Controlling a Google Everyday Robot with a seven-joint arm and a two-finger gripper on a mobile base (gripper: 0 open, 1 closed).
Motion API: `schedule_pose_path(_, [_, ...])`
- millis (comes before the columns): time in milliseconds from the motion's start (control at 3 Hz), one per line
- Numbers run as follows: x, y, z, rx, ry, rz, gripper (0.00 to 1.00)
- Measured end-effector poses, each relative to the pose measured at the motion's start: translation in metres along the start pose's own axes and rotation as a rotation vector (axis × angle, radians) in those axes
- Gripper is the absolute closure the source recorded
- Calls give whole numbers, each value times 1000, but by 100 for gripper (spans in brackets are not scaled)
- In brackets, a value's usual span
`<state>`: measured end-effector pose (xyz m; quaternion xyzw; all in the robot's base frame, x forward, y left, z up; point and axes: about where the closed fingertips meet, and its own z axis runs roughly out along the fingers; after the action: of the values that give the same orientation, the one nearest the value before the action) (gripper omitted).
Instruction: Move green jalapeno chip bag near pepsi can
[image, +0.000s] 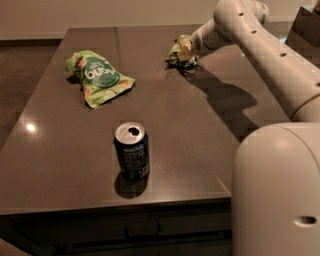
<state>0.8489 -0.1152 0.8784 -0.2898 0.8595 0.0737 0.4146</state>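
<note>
Showed a dark worktop from beyond its near edge. Showed the white arm stretched from the right edge across the far right part of the surface. Found the gripper close to the far edge, right of that edge's middle and well short of the far right corner. Found it closed narrowly on the green jalapeno chip bag, with the crumpled foil bunched against its left side. Saw the bag still resting on the surface. Noted a dark shadow running from under the bag toward the right edge.

Showed the pepsi can upright near the near edge, somewhat left of its middle, with the silver top and its opening visible. Placed it well apart from the gripped bag. Showed a larger light-green bag lying flat toward the far left corner, white lettering upward, apart from both can and gripper. Showed the robot's pale body covering the near right corner of the worktop.
</note>
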Motion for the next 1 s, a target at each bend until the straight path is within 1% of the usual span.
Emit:
schedule_pose_path(333, [2,15,-27,-26,-9,-49,99])
schedule_pose_path(667, [11,30,-64,-60,-9,-102,100])
schedule_pose_path(1000, [31,46,-117,-115,-14,-164,100])
